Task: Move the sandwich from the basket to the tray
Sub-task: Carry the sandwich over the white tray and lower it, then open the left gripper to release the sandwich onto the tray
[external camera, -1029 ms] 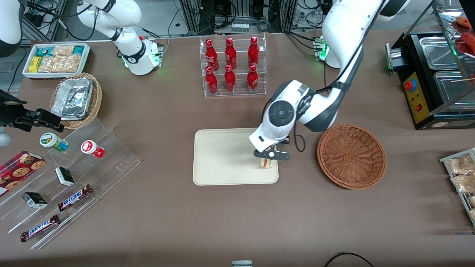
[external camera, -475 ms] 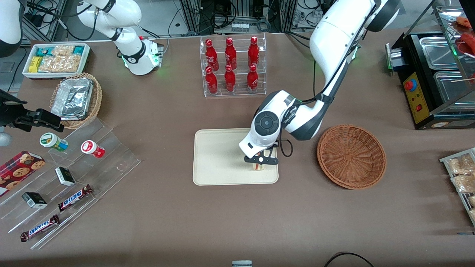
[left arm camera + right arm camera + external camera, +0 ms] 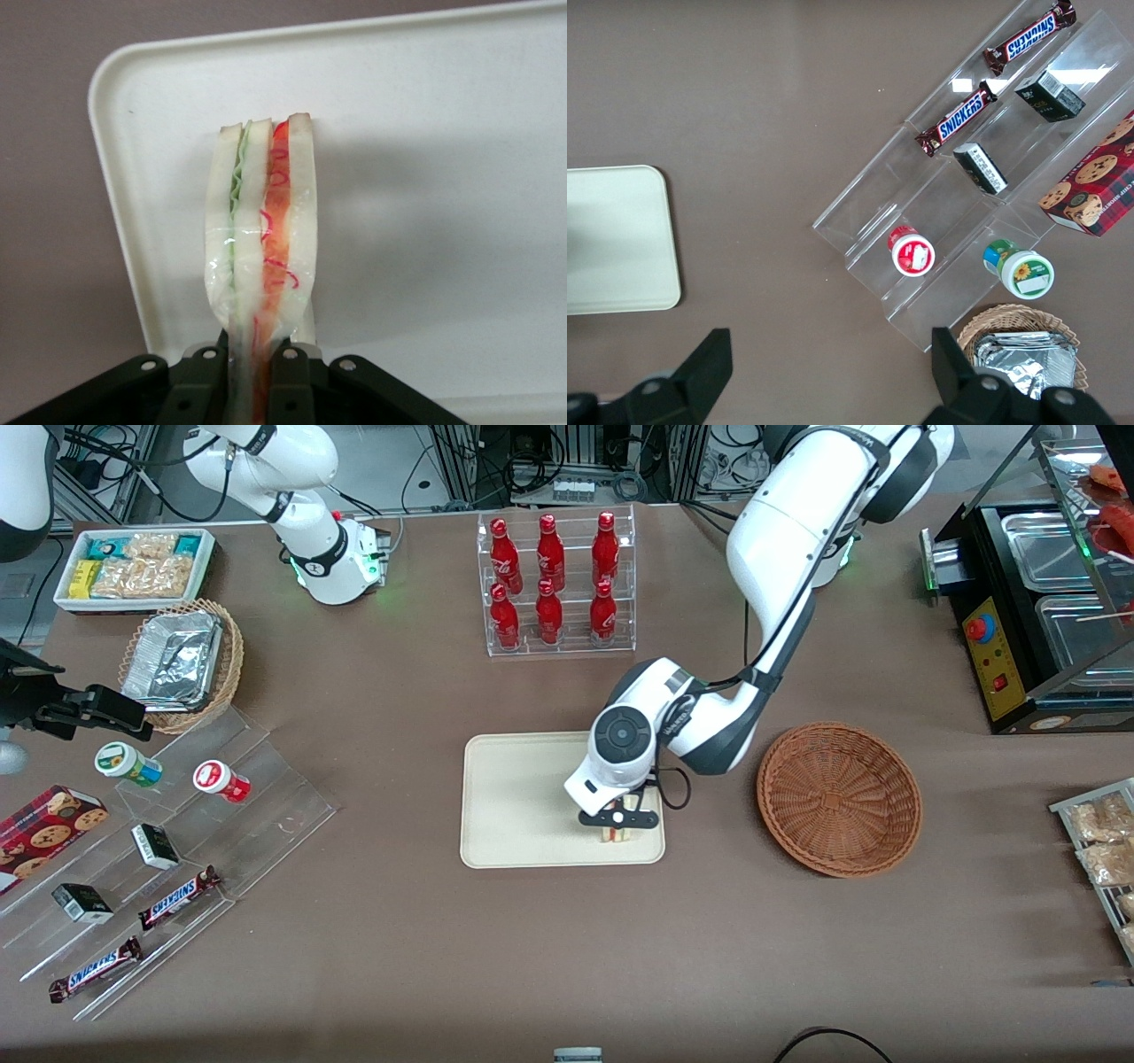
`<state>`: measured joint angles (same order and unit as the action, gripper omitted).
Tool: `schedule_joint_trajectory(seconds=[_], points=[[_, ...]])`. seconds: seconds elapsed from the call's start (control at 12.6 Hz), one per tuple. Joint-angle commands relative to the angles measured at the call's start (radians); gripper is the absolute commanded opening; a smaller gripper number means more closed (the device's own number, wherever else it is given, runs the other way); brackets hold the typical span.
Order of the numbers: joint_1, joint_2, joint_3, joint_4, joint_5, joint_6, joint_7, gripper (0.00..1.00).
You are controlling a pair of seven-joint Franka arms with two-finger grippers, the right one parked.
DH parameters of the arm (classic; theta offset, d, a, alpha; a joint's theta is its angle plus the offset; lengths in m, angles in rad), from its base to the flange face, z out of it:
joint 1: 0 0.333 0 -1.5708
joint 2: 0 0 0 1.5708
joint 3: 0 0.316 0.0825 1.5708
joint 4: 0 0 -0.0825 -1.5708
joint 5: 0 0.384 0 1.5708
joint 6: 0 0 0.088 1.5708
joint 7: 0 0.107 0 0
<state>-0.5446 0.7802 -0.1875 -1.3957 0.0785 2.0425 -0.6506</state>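
My left gripper is shut on the sandwich, a pale bread wedge with red, orange and green layers, and holds it low over the cream tray, near the tray's corner nearest the basket. In the left wrist view the sandwich hangs between the two black fingers, its wrapped end pinched, with the tray under it. The reddish-brown wicker basket sits beside the tray, toward the working arm's end of the table, with nothing in it.
A clear rack of red bottles stands farther from the front camera than the tray. A tan basket with foil containers, a white snack bin and a clear stepped shelf of snacks lie toward the parked arm's end. A black appliance stands beside the basket's end.
My gripper has carried the sandwich from the tray's basket-side edge farther in over the tray and slightly lower. The arm's elbow has swung along with it.
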Motion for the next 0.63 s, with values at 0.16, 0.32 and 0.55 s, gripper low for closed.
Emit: schedule_joint_trajectory(seconds=[0.16,0.32,0.55], points=[[-0.026,0.030,0.011,0.053,0.018,-0.015,-0.021,0.00],[-0.026,0.037,0.010,0.055,0.017,-0.013,-0.021,0.18],[-0.034,0.040,0.010,0.055,0.018,-0.013,-0.024,1.00]])
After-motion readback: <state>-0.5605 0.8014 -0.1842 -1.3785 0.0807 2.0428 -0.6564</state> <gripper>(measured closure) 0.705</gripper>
